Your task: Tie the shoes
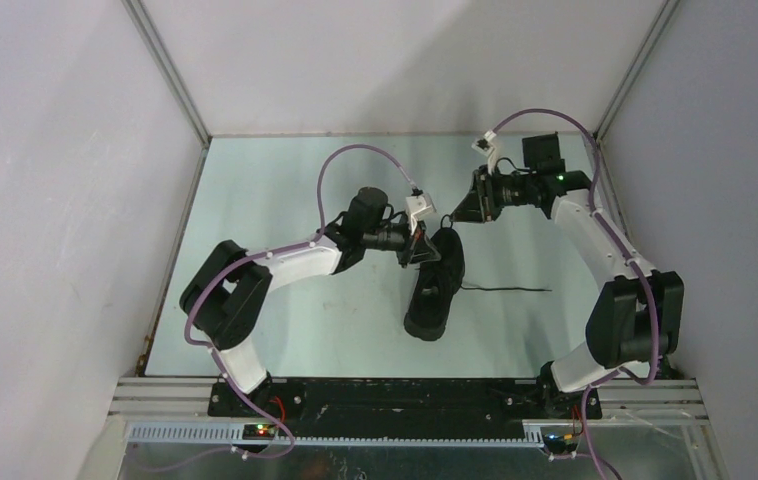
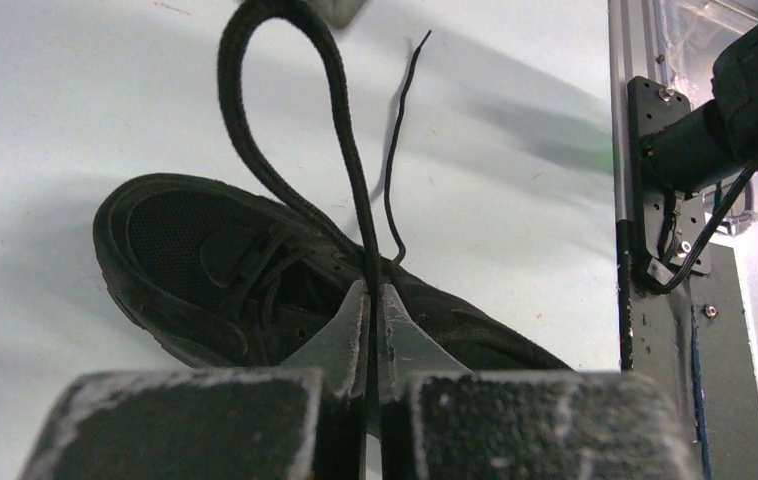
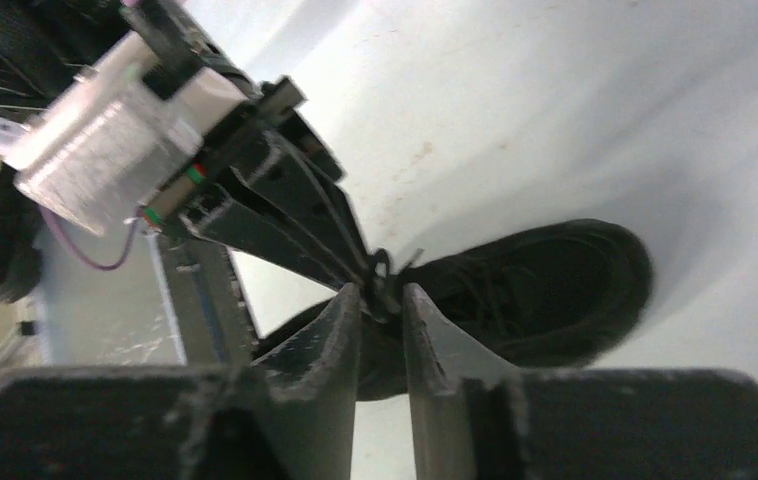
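1. The black sneaker (image 1: 435,290) rests on its sole near the middle of the pale green bench (image 1: 285,200), between the two arms, its length running roughly from the near edge towards the far wall.
2. The left hand (image 1: 422,248) sits at the far end of the sneaker, right over the shoe's upper.
3. In the left wrist view the left hand (image 2: 375,292) is clenched on a black lace: its two fingers are pressed together with the cord running straight up from between them.
4. Above that grip the lace forms a tall, narrow lace loop (image 2: 245,110) that rises from the shoe's eyelet area to the top edge of the view.
5. A thinner loose lace end (image 2: 395,140) stands beside the loop. From above, the lace end (image 1: 505,290) lies flat on the bench, stretched out to the right of the sneaker.
6. The right hand (image 1: 458,210) hangs just beyond the sneaker's far end, close to the left hand.
7. In the right wrist view the right hand (image 3: 383,295) shows a narrow gap between its fingers, with a bit of lace at their tips. I cannot tell whether it is pinching the lace.
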Robot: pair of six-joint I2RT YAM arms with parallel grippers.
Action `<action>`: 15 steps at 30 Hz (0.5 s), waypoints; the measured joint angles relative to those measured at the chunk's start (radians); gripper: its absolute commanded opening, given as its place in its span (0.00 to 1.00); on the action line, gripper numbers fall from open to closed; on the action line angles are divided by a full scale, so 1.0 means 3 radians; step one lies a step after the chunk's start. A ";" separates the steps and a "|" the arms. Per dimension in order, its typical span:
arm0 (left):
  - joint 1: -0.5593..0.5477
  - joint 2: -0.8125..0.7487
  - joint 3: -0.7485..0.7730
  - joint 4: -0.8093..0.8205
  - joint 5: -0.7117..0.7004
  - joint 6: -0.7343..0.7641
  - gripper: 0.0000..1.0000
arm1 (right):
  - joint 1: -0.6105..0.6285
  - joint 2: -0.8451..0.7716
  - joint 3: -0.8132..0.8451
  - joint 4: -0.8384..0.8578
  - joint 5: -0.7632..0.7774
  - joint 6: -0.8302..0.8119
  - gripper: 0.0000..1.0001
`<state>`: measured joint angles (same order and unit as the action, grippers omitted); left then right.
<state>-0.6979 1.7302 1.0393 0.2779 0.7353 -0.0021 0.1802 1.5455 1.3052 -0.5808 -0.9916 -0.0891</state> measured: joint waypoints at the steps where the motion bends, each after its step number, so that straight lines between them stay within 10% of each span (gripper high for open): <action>1: 0.0000 0.0000 -0.0015 0.0005 -0.0008 0.0000 0.00 | -0.0066 0.0000 0.0000 -0.0052 0.0001 -0.0106 0.32; 15: -0.0048 0.0001 -0.0062 -0.0010 -0.0093 0.0001 0.00 | -0.1119 -0.0333 -0.0823 -0.1484 0.1461 -0.3038 0.38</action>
<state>-0.7124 1.7306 1.0206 0.2749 0.7074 -0.0017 -0.1555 1.4456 1.0584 -1.0260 -0.5533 -1.0004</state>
